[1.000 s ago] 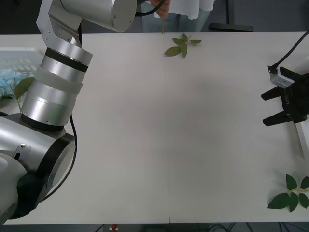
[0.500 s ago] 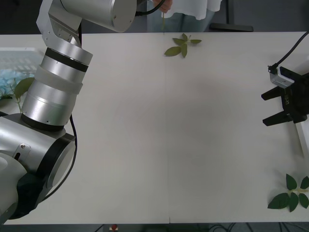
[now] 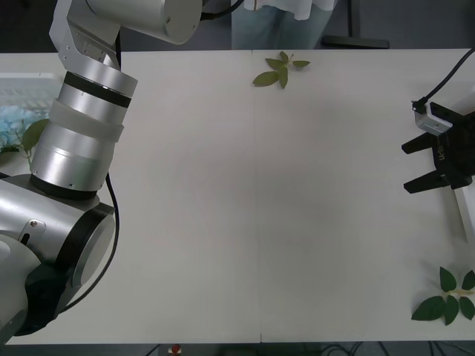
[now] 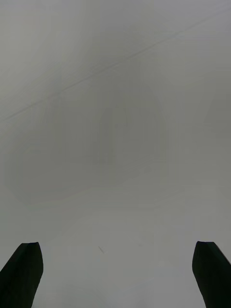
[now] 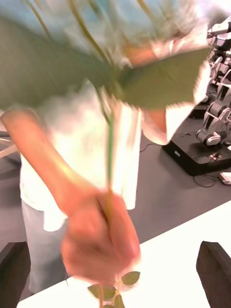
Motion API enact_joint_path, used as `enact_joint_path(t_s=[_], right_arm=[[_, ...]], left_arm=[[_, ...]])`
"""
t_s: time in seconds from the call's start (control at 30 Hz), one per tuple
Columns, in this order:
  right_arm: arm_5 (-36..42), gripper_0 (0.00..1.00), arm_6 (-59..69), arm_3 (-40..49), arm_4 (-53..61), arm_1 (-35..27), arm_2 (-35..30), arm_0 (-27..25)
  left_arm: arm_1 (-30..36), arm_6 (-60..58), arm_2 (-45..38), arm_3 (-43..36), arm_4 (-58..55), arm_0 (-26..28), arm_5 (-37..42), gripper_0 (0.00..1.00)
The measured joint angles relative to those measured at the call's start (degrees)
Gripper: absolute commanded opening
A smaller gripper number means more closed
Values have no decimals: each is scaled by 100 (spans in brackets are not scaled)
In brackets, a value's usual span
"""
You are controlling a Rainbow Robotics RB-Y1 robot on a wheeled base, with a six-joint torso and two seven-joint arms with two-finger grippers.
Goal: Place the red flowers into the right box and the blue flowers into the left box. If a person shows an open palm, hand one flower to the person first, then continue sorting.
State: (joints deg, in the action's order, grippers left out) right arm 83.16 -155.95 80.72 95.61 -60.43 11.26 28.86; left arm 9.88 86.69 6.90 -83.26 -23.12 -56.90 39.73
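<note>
White tabletop (image 3: 282, 208), mostly bare from the front: a leaf sprig (image 3: 278, 69) at 12 o'clock by the far edge and another sprig (image 3: 447, 298) at 4 o'clock. The left box (image 3: 26, 89) sits at 9 o'clock with a blue flower (image 3: 15, 119) in it, half hidden behind the left arm (image 3: 82, 141), which reaches up and out past the far edge at 11.

My read is this is the hand-over step. The left wrist view shows the person's hand (image 5: 98, 240) wrapped around a thin green stem (image 5: 109, 144), with a big leaf above it, and the left gripper (image 5: 113, 269) has its jaws spread wide on either side, gripping nothing. So the flower looks to be with the person, and next would be pulling that arm back to the table and going for another flower — carefully, the hand is right there.

The right gripper (image 3: 430, 163) waits at 3 o'clock, jaws apart and empty; the right wrist view just gives its two black fingers (image 4: 21, 274) over blank table. The right box (image 3: 464, 215) is a sliver at the edge — can't see inside it.
</note>
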Motion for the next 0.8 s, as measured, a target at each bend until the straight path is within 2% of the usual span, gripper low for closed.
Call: enact_joint_path(t_s=[0.33,0.47,0.63,0.8], right_arm=[[0,90,0,0,0,0,0,0],[0,90,0,0,0,0,0,0],[0,90,0,0,0,0,0,0],[0,90,0,0,0,0,0,0]], left_arm=[[17,297,-4,0,-139,0,0,100],[33,1383,-191,0,-717,0,127,100],[41,2408,-879,0,-1771,0,944,100],[219,4439,-1741,22,-3199,0,2250,100]])
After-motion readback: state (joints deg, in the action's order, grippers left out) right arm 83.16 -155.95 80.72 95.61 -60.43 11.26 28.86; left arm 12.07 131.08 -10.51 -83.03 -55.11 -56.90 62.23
